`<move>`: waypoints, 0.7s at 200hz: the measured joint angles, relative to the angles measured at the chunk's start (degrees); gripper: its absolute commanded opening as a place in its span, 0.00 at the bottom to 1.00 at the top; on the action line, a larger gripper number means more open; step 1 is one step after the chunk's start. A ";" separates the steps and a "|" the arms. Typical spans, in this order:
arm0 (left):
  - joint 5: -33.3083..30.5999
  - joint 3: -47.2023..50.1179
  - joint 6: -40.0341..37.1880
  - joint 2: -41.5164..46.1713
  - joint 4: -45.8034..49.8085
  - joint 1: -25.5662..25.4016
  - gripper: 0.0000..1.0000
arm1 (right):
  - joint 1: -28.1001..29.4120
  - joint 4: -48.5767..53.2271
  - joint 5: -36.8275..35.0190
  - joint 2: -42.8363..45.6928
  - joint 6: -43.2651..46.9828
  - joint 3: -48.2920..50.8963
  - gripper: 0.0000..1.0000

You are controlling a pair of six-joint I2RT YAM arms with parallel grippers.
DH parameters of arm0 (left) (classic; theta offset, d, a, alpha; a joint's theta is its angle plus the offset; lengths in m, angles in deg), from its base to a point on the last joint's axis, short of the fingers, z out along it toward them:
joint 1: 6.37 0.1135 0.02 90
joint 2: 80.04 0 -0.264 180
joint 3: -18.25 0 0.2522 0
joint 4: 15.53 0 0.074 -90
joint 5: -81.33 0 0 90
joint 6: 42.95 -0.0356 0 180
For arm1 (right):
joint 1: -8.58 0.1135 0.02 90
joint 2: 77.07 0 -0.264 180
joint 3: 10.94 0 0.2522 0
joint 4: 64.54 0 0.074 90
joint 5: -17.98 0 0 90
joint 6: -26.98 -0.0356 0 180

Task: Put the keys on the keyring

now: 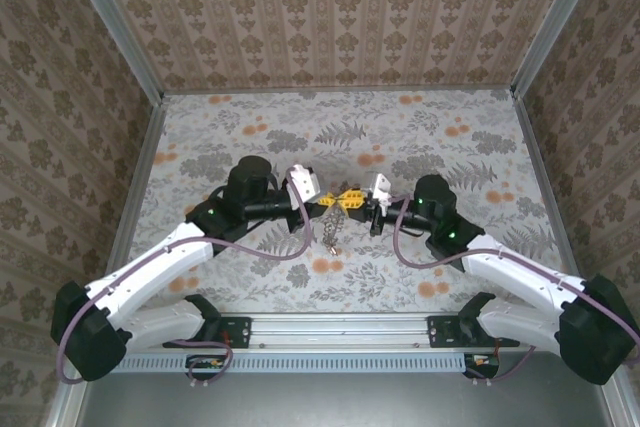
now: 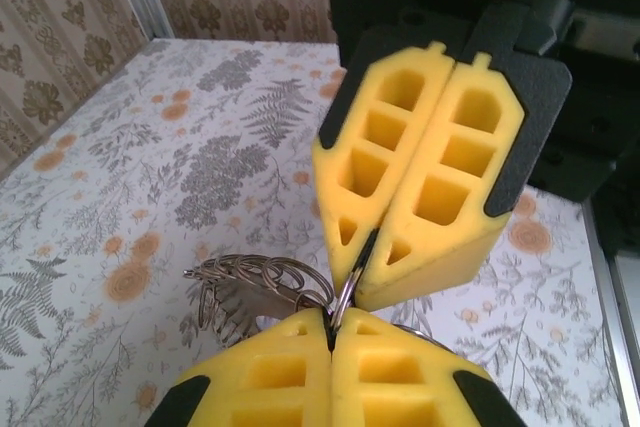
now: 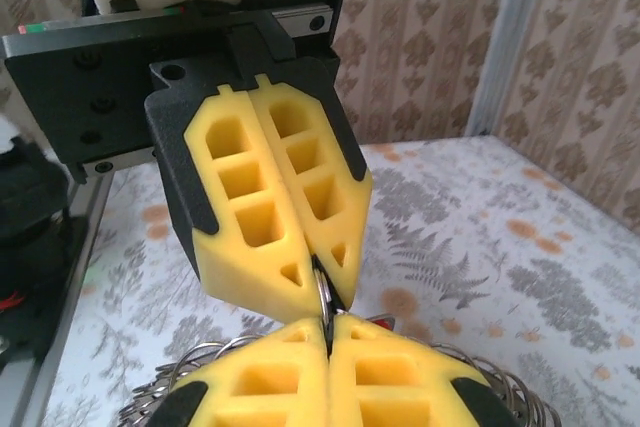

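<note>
The left gripper (image 1: 332,200) and the right gripper (image 1: 354,200) are meeting tip to tip over the middle of the floral table (image 1: 470,147), with both arms reaching inward from the near edge. The left gripper is clenching its yellow fingers (image 2: 450,257) on a thin wire loop of the keyring (image 1: 328,232), the wire passing between the pressed pads, while the right gripper is opening slightly. The rest of the keyring, a dense grey bunch of metal bits, is hanging just below the joined tips; I cannot tell whether it is touching the table. In the left wrist view the bunch (image 2: 250,287) is fanning out to the left of the fingers. In the right wrist view its coils (image 3: 500,387) are showing on either side of the lower fingers.
</note>
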 measured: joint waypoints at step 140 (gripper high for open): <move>-10.27 -7.96 -16.63 -3.58 18.45 -7.06 0.00 | 0.17 38.01 4.79 -6.08 18.60 -17.55 0.00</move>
